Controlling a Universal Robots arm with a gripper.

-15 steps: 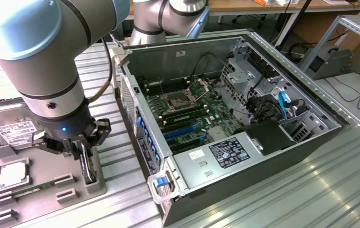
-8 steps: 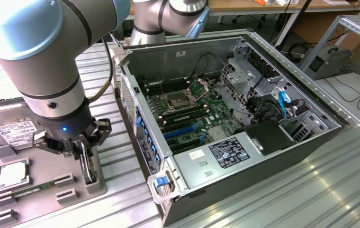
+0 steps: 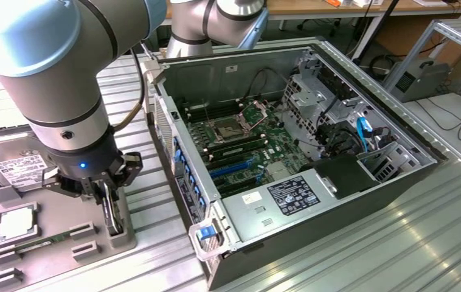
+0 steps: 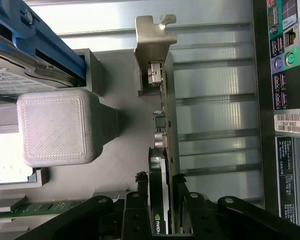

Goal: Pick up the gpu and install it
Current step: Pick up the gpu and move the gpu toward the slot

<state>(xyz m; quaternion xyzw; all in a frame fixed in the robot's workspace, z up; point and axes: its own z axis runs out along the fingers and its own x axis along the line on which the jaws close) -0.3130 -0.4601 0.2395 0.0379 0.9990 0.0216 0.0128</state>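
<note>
**gpu [image 3: 115,219] pinched on edge in the tray's slot**

The arm [image 3: 52,73] comes down steeply over the part of the counter [image 3: 393,243] at the exterior view's left. Its last grey link is close to upright and the wrist faces straight down onto the grey parts tray [image 3: 60,267]. The tool [image 3: 110,204] sits low over the tray edge nearest the open computer case [image 3: 295,158]. In the wrist view the tool [image 4: 160,177] has its two black fingers [image 4: 140,200] pressed against opposite faces of the gpu [image 4: 166,115], pinching it.

The gpu is a thin card seen edge-on: a dark board edge with small components, a glossy black cover on one face, and a silver metal bracket [image 4: 154,45] with a hooked tab at one end. It stands on its long edge in a slot of the tray, its faces upright.

Its long axis runs along the tray edge that faces the case, parallel to the case's side wall. The bracket end points toward the tray end that holds the hard drive [image 3: 19,164], away from the tool's grip. A grey ribbed block [image 4: 55,127] of the tray stands just beside the card, on the side away from the case. A processor [image 3: 17,222] and a green memory stick [image 3: 40,243] lie in the tray further toward its near end.
</note>
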